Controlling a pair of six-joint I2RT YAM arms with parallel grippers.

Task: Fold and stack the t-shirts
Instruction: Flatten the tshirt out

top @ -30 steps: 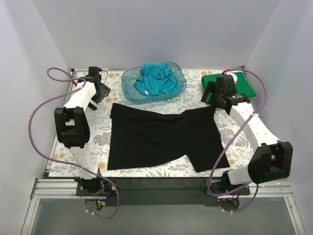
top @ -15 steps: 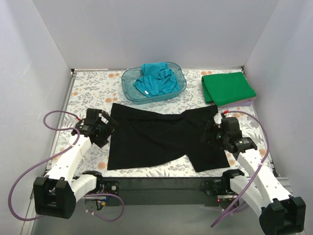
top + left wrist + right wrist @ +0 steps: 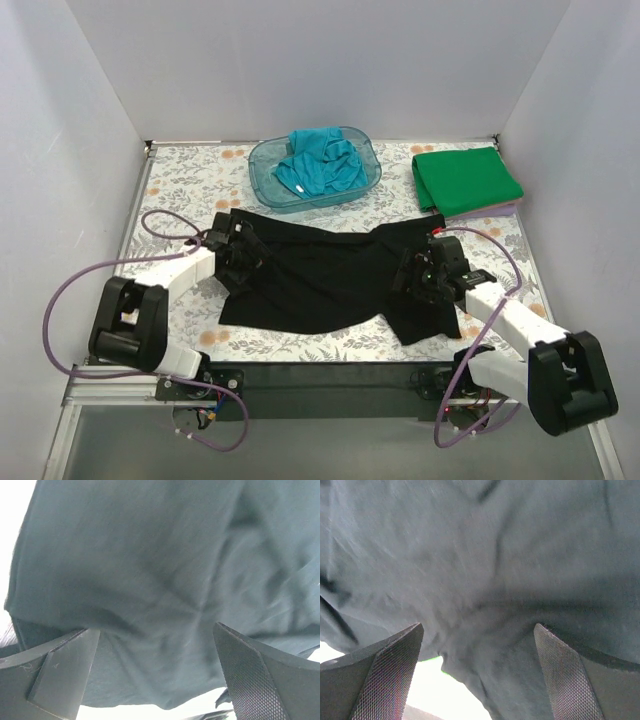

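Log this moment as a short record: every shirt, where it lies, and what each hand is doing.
black shirt: spread out on the table, in the middle, creased, not yet folded
green shirt: folded, far right corner
teal shirt: crumpled inside the tub, far middle
left hand: open, low over the black shirt's left edge
right hand: open, low over the black shirt's right part
stack: two folded shirts so far, green on top of purple

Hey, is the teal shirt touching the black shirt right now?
Apart. The top view shows the teal shirt bunched inside the blue tub, whose near wall separates it from the black shirt.
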